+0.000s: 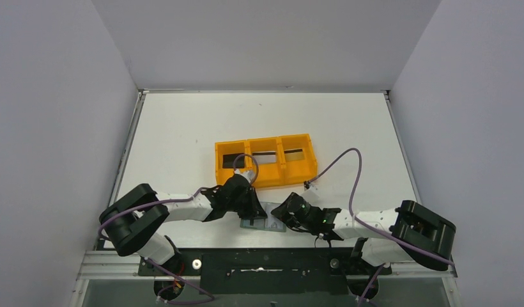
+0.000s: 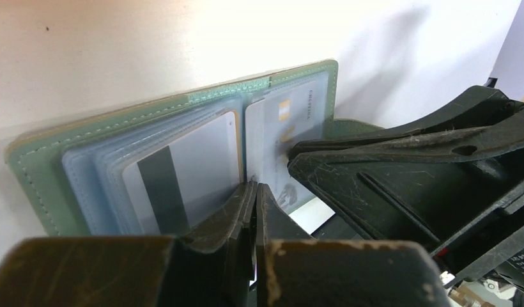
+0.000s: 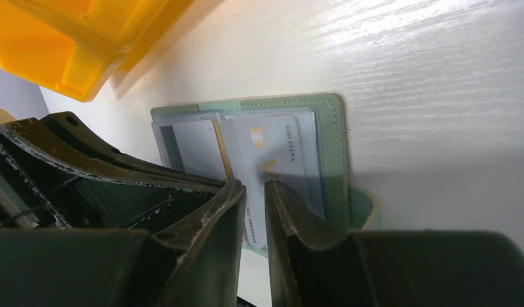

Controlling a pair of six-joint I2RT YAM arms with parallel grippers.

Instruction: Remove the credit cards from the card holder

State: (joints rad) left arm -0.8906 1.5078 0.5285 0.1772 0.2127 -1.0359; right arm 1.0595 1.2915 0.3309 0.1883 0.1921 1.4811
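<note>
Close to the near edge of the tabletop, the card holder lies open and flat, a grey-green rim around pale blue sleeves. The left end effector sits over its middle beside the central fold, jaws pressed together (whether a card's edge is pinched between them cannot be told). The right end effector hangs over the right-hand page with only a narrow gap; whether it grips anything is unclear.

Two credit cards sit in the sleeves: a silvery grey card with a dark stripe on the left page, and a pale card with a gold chip on the right.

The step in hand looks like drawing a card from its sleeve. To do it well, one end effector should pin the holder flat while the other pulls slowly, straight along the sleeve, so the holder neither lifts nor folds shut.

Farther back stands the orange tray, just beyond the left arm.
</note>
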